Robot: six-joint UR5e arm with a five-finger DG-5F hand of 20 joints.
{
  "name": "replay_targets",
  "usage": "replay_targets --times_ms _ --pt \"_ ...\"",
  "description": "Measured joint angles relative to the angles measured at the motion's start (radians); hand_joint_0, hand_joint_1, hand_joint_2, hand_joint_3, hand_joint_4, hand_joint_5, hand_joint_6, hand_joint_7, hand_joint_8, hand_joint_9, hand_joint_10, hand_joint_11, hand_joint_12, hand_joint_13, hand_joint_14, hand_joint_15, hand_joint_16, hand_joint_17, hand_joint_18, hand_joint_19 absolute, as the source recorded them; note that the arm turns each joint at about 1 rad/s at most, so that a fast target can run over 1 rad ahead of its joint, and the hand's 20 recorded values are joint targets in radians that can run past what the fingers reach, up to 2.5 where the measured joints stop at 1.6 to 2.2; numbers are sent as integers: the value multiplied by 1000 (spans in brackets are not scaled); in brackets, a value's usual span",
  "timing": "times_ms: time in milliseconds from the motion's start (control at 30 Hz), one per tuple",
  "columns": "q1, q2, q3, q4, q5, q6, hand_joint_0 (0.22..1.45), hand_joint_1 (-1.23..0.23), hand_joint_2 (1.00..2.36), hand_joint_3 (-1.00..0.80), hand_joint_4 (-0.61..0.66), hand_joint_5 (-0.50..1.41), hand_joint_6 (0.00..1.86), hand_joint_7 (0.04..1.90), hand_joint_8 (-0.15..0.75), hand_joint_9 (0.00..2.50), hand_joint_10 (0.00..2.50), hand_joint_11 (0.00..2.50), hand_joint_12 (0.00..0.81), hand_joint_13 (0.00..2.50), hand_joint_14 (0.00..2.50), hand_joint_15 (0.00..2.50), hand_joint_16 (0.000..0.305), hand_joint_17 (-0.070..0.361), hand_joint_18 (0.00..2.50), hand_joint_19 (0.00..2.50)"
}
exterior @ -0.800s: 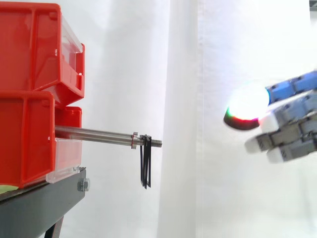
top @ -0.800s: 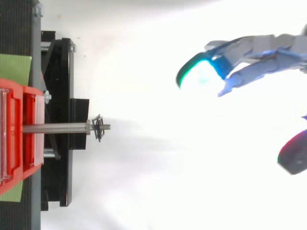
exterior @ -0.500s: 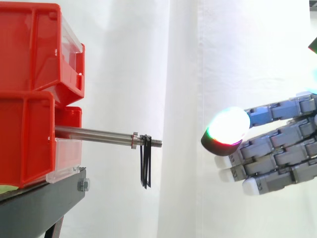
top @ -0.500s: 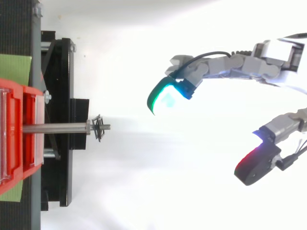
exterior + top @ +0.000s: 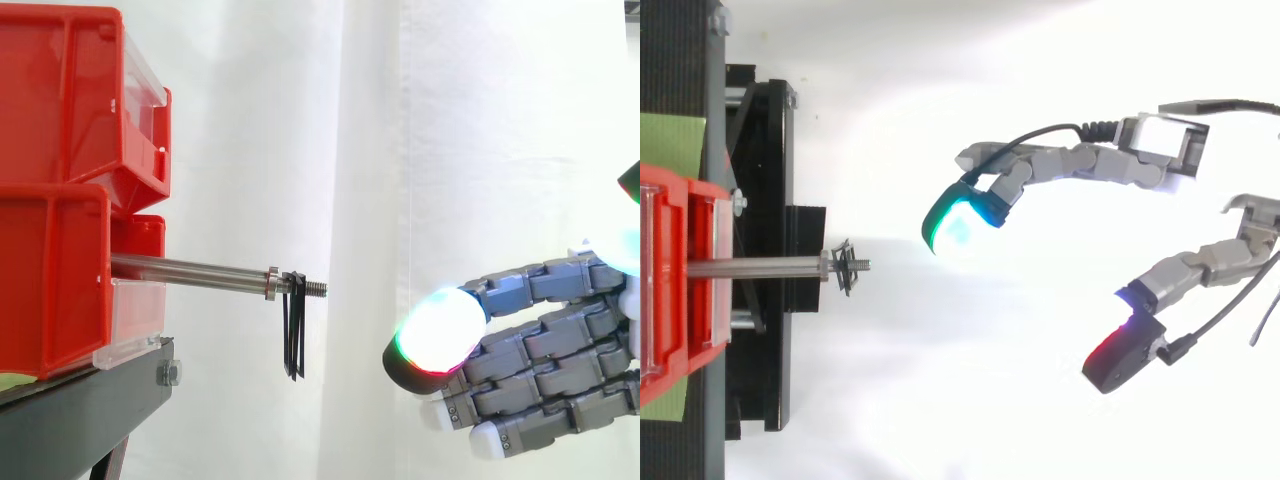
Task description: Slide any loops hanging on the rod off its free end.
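Both views place the grey, jointed robot hand (image 5: 545, 350) at the right, well apart from the rod's tip, its fingers stretched loosely leftward and holding nothing. The side view sets it lower than the rod. From above, the hand (image 5: 1080, 165) is spread wide, its green-glowing pad (image 5: 958, 218) far from the red-glowing pad (image 5: 1120, 358). Thin black loops (image 5: 293, 330) hang from the silver metal rod (image 5: 190, 269) just behind its threaded free end; from above they form a small bunch across it. The rod juts from stacked red plastic bins (image 5: 60, 200) on a black stand (image 5: 760, 150), before a white curtain (image 5: 360, 150).
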Motion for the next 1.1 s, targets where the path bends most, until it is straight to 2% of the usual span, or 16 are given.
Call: replay_targets --times_ms 167,367,467,600,833,933,1100 --pt "-1 -39 0 50 0 -32 478 -716 1000 -500 197 -265 502 666 248 48 0 0 354 216 0 0 54 122 274 48" --pt "-7 -113 9 157 4 -2 480 -694 1000 -500 198 -262 502 668 253 71 0 0 351 234 0 0 53 120 284 60" --pt "-10 -148 27 193 11 9 482 -681 1000 -500 197 -260 502 671 253 85 0 0 352 244 0 0 53 120 287 59" --pt "-16 -192 63 208 18 13 481 -670 1000 -500 199 -258 502 673 254 95 0 0 351 255 0 0 53 119 296 67" --pt "-36 -289 154 217 17 24 483 -655 1000 -500 201 -255 502 675 257 110 0 0 349 271 0 0 53 118 307 82" --pt "-41 -307 180 218 16 25 484 -649 1000 -500 201 -254 502 677 259 120 0 0 347 275 0 0 52 118 312 89" --pt "-46 -314 193 252 14 -4 487 -642 1000 -500 205 -250 502 678 260 136 0 0 347 289 0 0 52 117 322 104"
